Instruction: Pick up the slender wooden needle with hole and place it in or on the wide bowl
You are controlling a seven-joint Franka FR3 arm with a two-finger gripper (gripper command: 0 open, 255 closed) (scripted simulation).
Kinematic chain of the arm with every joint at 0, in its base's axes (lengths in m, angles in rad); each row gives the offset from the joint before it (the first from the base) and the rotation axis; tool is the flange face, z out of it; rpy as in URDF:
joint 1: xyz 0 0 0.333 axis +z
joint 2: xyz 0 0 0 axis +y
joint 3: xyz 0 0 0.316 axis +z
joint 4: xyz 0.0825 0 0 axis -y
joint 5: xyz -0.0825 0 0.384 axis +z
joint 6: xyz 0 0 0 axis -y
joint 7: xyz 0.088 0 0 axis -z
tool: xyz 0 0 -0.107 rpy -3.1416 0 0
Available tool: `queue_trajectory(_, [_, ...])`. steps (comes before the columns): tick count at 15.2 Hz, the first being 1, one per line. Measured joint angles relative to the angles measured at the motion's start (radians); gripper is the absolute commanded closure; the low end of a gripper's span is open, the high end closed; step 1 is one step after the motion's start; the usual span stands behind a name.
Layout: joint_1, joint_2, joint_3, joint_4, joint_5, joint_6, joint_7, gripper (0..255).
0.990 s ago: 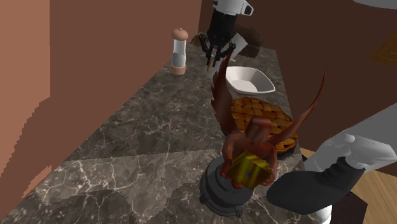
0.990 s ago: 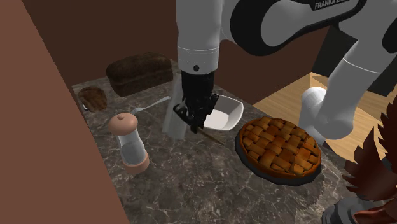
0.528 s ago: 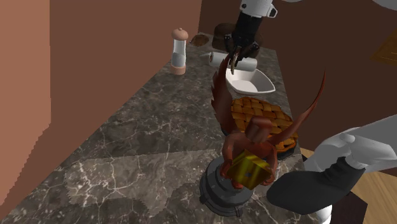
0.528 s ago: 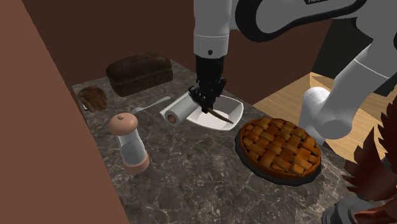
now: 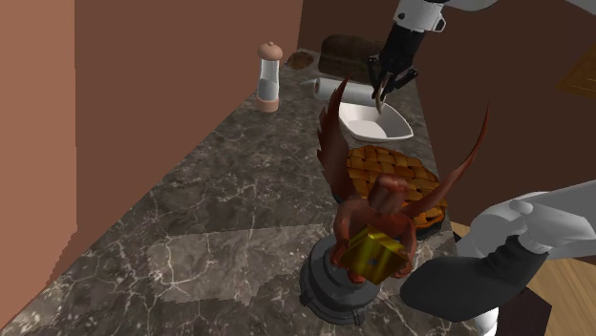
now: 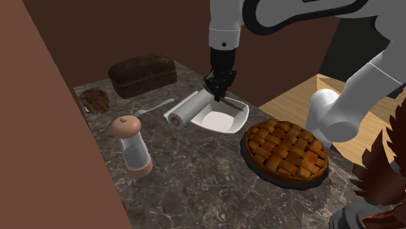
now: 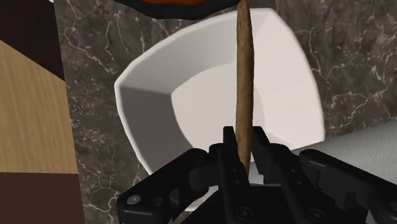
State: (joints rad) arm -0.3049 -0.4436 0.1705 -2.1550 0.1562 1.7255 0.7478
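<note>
The needle (image 7: pixel 242 76) is long against the bowl (image 7: pixel 147 121) — let go from this height, it could strike the sloped wall, tip over the rim and roll onto the counter (image 7: pixel 89 57), toward the pie (image 6: pixel 286 151) or the roll (image 6: pixel 185 112). The gripper (image 7: pixel 243 143) hangs above the bowl's hollow, fingers clamped on the needle's near end — the shaft juts straight out from between them, over the bowl, far end aimed at the pie.
</note>
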Motion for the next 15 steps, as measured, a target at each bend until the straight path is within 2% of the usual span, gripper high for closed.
queue_trajectory(11, [0.002,-0.012,0.004,-0.146,0.008,0.148,-0.019,255])
queue_trajectory(15, [0.003,-0.005,0.004,-0.155,0.008,0.163,-0.02,255])
